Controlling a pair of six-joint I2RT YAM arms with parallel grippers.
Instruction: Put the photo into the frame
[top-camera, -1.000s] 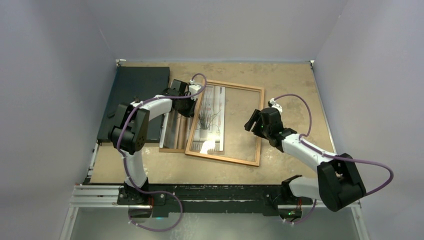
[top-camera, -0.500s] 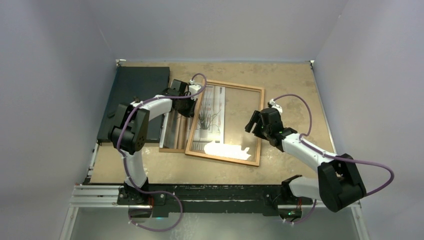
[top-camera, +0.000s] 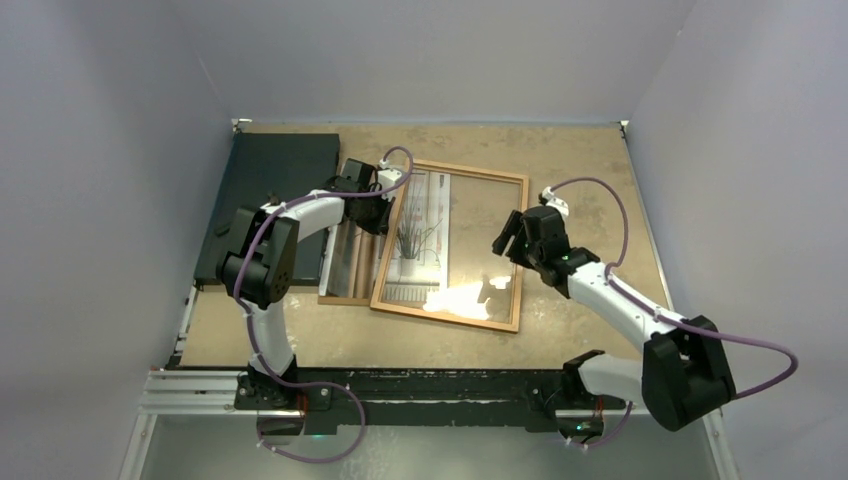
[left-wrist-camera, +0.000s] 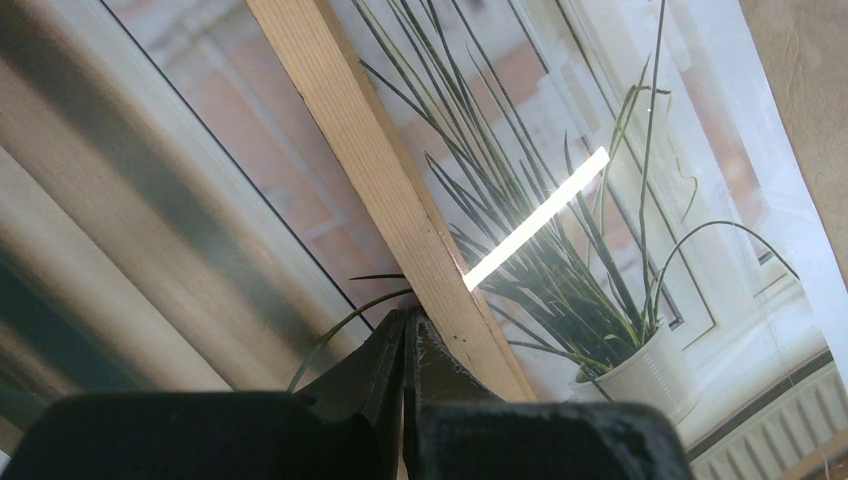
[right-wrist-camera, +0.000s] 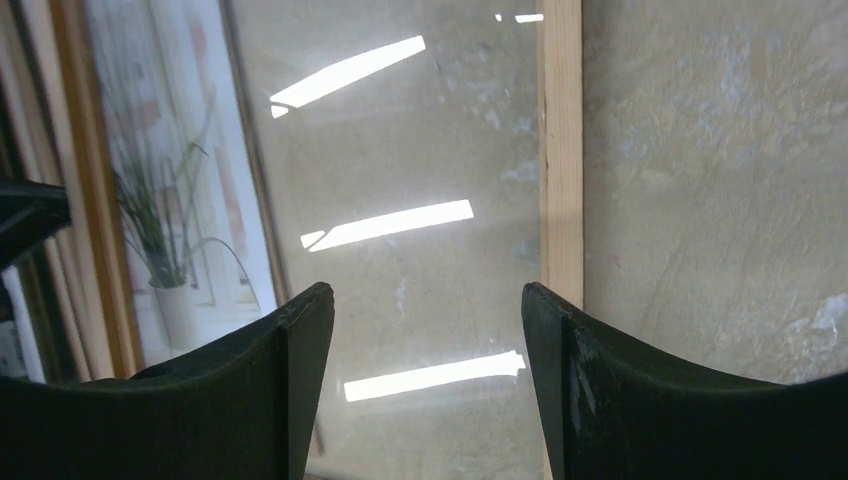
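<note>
From the top camera, the rectangular picture frame with narrow orange-brown wooden border (top-camera: 470, 171) lies flat and a little turned in the middle of the beige stone-patterned table (top-camera: 580, 160), with a dark grey-black rectangular mat (top-camera: 270, 180) at its left, along the table's left edge. The thin paper photo of a spiky potted plant at a window (top-camera: 410, 240) lies partly under the frame. Its plant half shows inside the border, and its brown curtain half lies outside, left of the frame's left bar. The left gripper (top-camera: 380, 218) is at this left bar. The right gripper (top-camera: 507, 238) is at the right bar, with its jaws apart. From the left wrist camera, the left gripper (left-wrist-camera: 405, 335) has both jaws pressed together, and their tips meet the left side of the wooden bar (left-wrist-camera: 370, 170), which crosses over the photo (left-wrist-camera: 600, 250). It is not possible to tell if paper is pinched between them. From the right wrist camera, the right gripper (right-wrist-camera: 427, 295) is spread wide and holds nothing. Between its jaws is the clear glass pane (right-wrist-camera: 400, 130) inside the frame (right-wrist-camera: 560, 150), with bright light stripes reflected on it. Its right finger (right-wrist-camera: 620, 400) is over the right bar, but I cannot tell if it touches. The photo (right-wrist-camera: 170, 200) shows at the far left, under the glass.
</note>
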